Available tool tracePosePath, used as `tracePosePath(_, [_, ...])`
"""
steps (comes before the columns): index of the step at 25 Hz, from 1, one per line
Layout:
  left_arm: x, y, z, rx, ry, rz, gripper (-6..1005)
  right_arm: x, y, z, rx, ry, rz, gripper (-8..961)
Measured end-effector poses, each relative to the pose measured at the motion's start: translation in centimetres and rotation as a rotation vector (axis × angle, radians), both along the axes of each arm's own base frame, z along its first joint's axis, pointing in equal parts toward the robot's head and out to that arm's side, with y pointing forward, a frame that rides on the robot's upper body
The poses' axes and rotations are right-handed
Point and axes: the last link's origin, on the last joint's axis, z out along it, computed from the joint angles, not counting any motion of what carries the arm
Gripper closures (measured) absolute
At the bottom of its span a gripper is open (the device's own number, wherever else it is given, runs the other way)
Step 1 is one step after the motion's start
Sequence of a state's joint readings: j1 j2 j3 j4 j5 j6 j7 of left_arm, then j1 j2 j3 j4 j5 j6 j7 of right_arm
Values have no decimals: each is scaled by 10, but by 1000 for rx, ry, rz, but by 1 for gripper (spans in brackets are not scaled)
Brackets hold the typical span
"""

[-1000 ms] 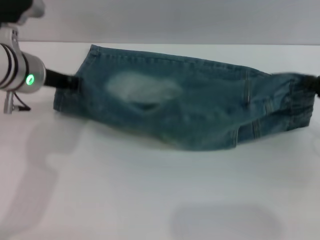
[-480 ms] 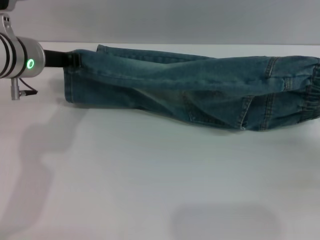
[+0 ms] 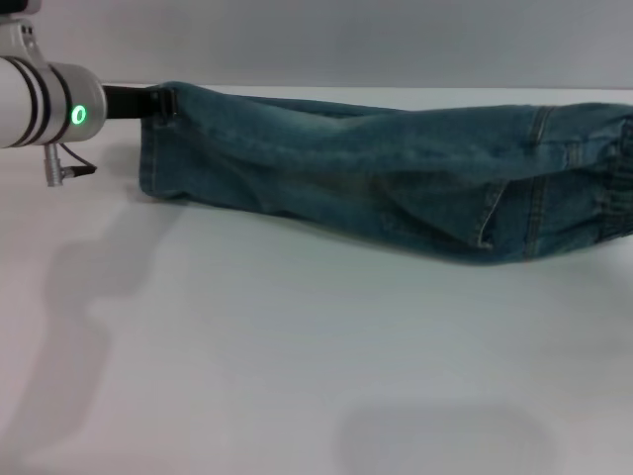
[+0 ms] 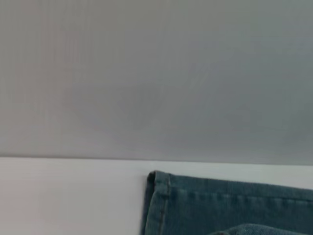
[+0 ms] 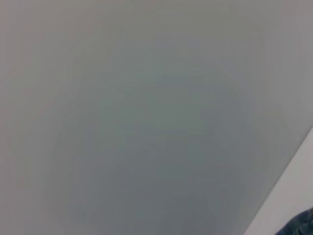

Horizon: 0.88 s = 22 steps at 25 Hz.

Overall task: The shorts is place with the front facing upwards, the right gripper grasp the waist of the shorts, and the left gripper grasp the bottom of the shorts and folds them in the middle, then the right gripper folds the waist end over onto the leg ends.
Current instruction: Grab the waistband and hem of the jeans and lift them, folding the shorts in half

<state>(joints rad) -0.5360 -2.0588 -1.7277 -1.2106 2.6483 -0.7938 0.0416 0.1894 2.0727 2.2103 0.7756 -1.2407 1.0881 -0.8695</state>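
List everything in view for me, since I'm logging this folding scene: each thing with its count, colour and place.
shorts: one, blue denim, stretched across the far part of the table, folded lengthwise.
leg ends: stitched hems, blue, at the robot's left, held at their top corner.
waist: puckered band, blue, at the right edge of the head view.
table: one, white, under the shorts.
wall: grey, behind the table.
left gripper: one, black, shut on the hem corner, far left.
right gripper: not in view.
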Motion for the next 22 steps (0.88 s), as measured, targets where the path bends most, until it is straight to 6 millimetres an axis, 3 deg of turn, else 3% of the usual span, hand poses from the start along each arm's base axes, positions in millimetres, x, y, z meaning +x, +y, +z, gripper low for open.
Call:
tracePosePath(12, [5, 25, -23, 91, -101, -61, 797, 17, 24, 13, 121, -35, -51, 837])
tracePosePath(18, [11, 38, -38, 168, -128, -117, 790, 43, 37, 19, 175, -125, -190, 793])
tracePosePath(22, [16, 38, -42, 138, -123, -124, 707, 47, 34, 24, 189, -161, -198, 764])
